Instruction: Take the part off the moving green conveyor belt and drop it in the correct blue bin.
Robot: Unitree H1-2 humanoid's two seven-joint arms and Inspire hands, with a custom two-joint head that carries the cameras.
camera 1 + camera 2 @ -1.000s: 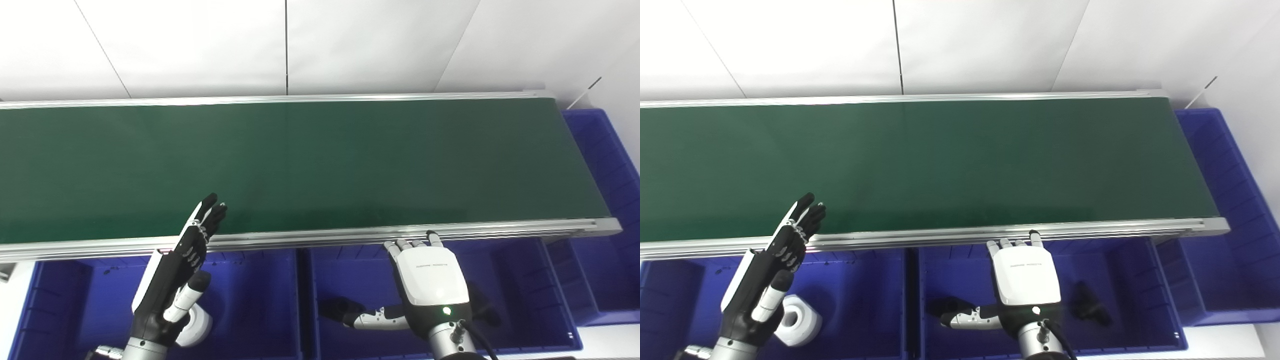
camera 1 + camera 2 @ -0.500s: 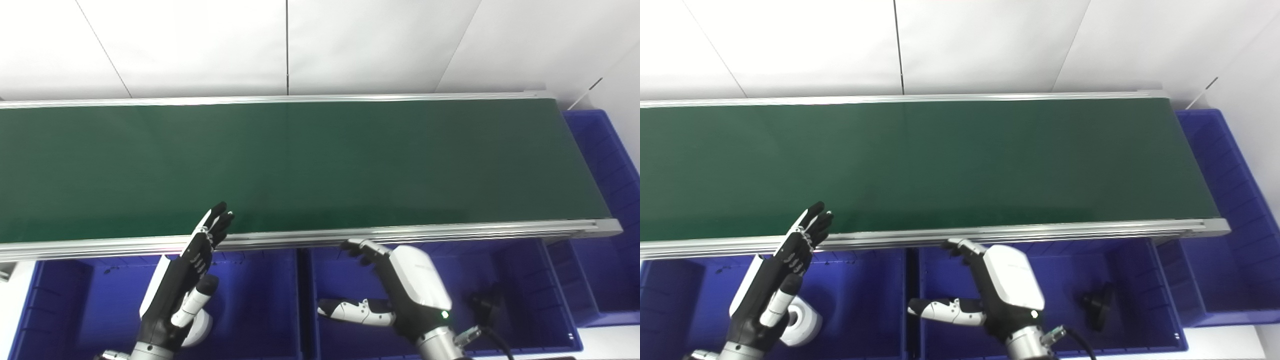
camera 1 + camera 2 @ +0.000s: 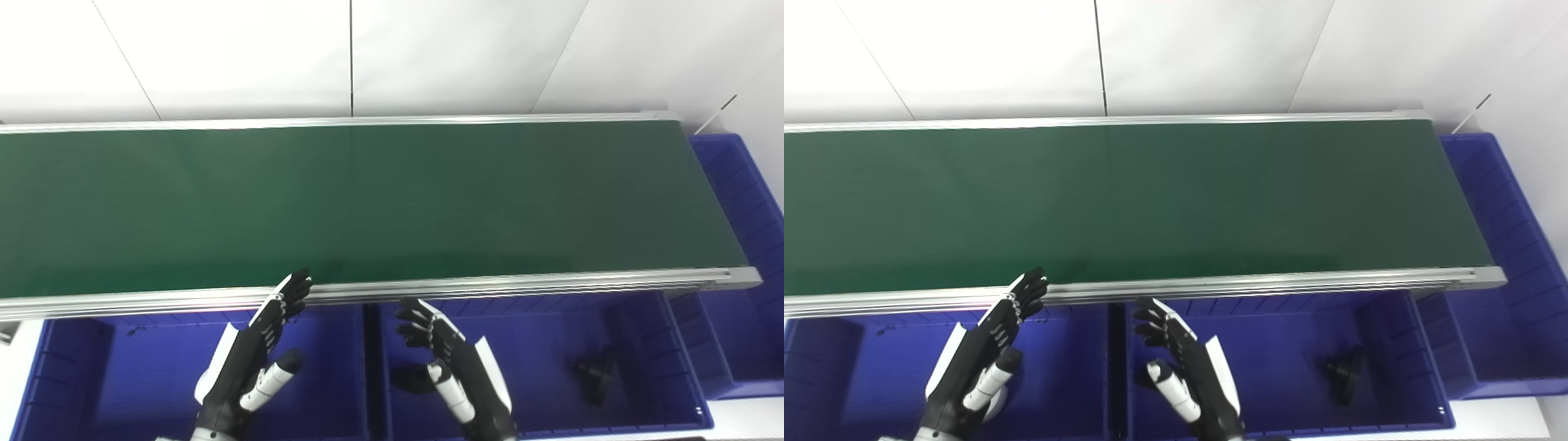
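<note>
Nearest, at the bottom edge: left hand (image 3: pixel 248 367) and right hand (image 3: pixel 456 367), both palm-inward, fingers (image 3: pixel 288 297) close together and holding nothing. Left hand raised over the left blue bin (image 3: pixel 92 373), fingertips reaching up to the belt's near rail (image 3: pixel 551 283). Right hand raised over the middle blue bin (image 3: pixel 551 404), thumb pointing up toward the rail.

Inside the middle bin, well to the right of the right hand: a black part (image 3: pixel 595 372), lying on the bin floor. Partly behind the right hand, another dark shape (image 3: pixel 411 378), too hidden to identify.

Seen only from the right eye: a sliver of a white round object (image 3: pixel 995 408) in the left bin, tucked behind the left hand; fully covered by that hand from the left eye.

Farther back: green conveyor belt (image 3: pixel 392 202), bare across its visible length, no part on it. Past its right end, a third blue bin (image 3: pixel 1500 257). Beyond, a white panelled wall (image 3: pixel 392 55).
</note>
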